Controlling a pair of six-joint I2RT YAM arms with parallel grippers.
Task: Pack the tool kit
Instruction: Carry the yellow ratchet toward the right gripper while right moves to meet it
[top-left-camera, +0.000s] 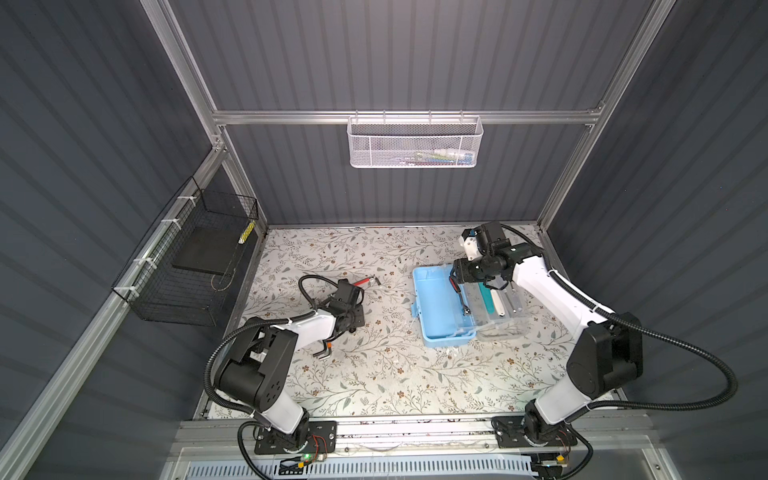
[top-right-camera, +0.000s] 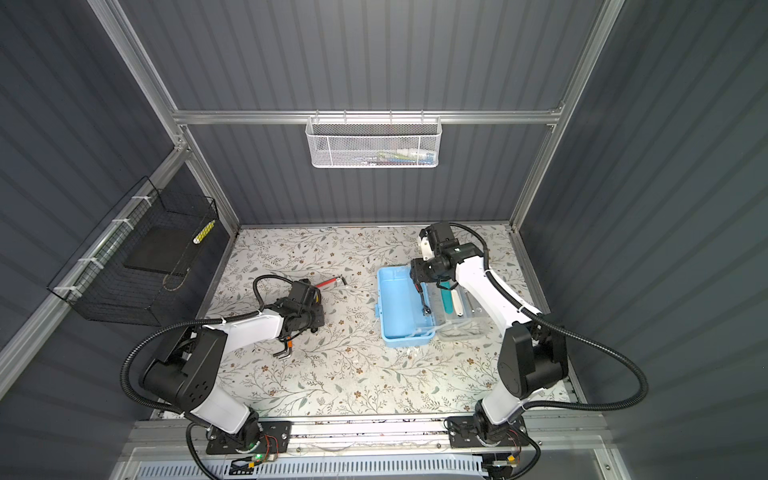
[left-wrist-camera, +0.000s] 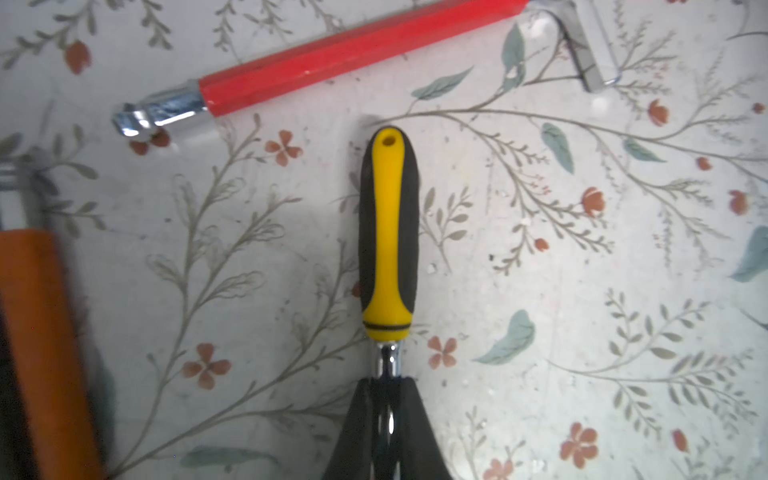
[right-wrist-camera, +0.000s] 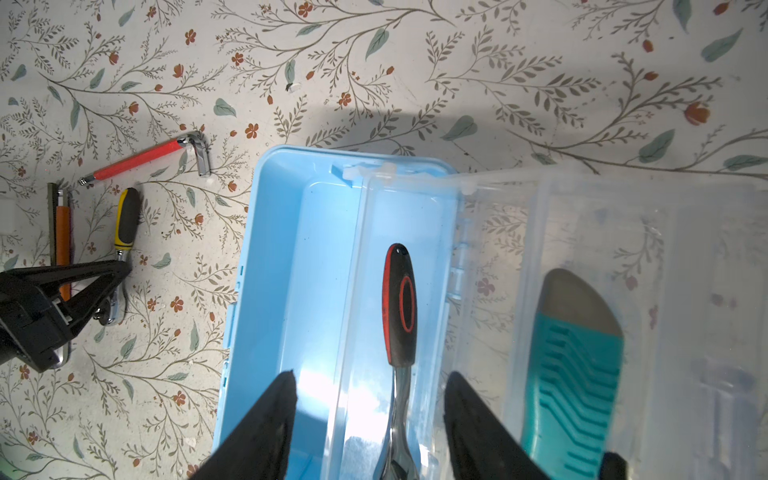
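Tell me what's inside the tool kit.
A red-and-black ratchet lies in the tool kit along its hinge side; the rest of its floor looks bare. In a top view the right tool hides its far corner.

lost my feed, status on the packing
Left gripper shut on yellow ratchet. Right gripper open over red ratchet in open tool kit. Hex key loose on table.

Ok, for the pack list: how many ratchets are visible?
2: yellow ratchet on the table, clamped in the left fingers; red-black ratchet in the open tool kit, below the right fingers. More may be hidden.
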